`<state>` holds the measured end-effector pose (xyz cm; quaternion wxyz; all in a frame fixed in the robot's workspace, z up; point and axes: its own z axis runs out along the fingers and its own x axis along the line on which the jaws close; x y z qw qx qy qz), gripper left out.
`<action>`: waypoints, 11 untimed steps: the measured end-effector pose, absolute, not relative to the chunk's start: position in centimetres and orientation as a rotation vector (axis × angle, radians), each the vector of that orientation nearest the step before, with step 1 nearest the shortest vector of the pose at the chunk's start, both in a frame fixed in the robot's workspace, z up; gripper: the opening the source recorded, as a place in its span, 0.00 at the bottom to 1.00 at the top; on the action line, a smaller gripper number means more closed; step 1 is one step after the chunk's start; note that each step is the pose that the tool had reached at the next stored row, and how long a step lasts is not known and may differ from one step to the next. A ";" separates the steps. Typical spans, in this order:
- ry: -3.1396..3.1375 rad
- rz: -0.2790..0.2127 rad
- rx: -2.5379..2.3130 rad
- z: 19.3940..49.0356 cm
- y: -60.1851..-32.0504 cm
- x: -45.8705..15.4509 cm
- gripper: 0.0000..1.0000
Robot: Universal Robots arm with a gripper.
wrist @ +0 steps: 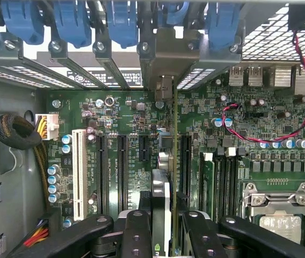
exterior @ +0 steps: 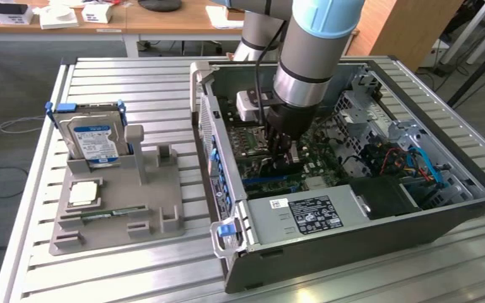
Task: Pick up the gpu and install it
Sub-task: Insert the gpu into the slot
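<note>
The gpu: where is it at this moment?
In the wrist view the gpu stands on edge, held by the gripper, inside the open computer case, over the green motherboard, between its black slots.

Arm (exterior: 310,57) reaches down into the open computer case (exterior: 444,214). Tool (exterior: 283,156) grips the gpu (exterior: 273,169) over the motherboard (exterior: 327,165). Hard drive (exterior: 95,140) stands in a grey holder (exterior: 154,189) on the slatted surface (exterior: 124,82), at the exterior view's left.
</note>
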<state>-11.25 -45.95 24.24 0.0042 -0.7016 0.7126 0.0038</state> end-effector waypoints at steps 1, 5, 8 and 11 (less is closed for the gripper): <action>2.233 0.012 -2.198 24.2 -45.9 -11.3 0.27; 2.233 0.012 -2.198 24.2 -45.9 -11.3 0.27; 2.233 0.012 -2.198 24.2 -45.9 -11.3 0.27; 2.233 0.012 -2.198 24.2 -45.9 -11.3 0.27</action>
